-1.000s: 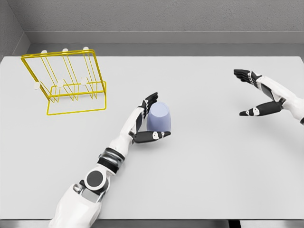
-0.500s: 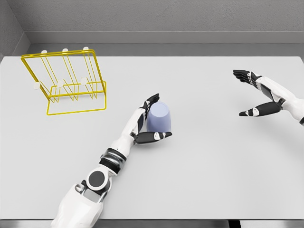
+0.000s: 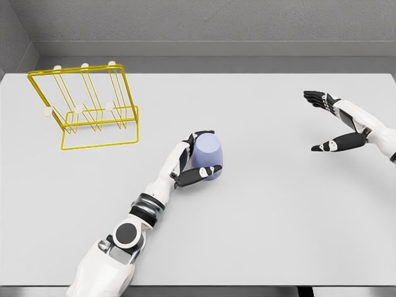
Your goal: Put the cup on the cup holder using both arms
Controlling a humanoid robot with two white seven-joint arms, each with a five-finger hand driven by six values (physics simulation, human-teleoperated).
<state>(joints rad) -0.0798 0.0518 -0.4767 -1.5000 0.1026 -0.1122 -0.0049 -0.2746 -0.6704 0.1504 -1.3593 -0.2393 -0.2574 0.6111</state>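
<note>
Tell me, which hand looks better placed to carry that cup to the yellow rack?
The left hand: its fingers wrap the cup, on the rack side. The right hand hangs open far across the table.

Table and walls — the plain surroundings
A pale grey table (image 3: pixel 260 204) fills most of the view; behind the table's far edge stands a speckled grey back wall (image 3: pixel 216 21), and a grey side wall (image 3: pixel 11 43) meets it beyond the table's far-left corner — the table's near edge shows a dark strip

the left hand (image 3: pixel 190 162) has closed its fingers and thumb tighter around the cup (image 3: pixel 206 157).
</note>
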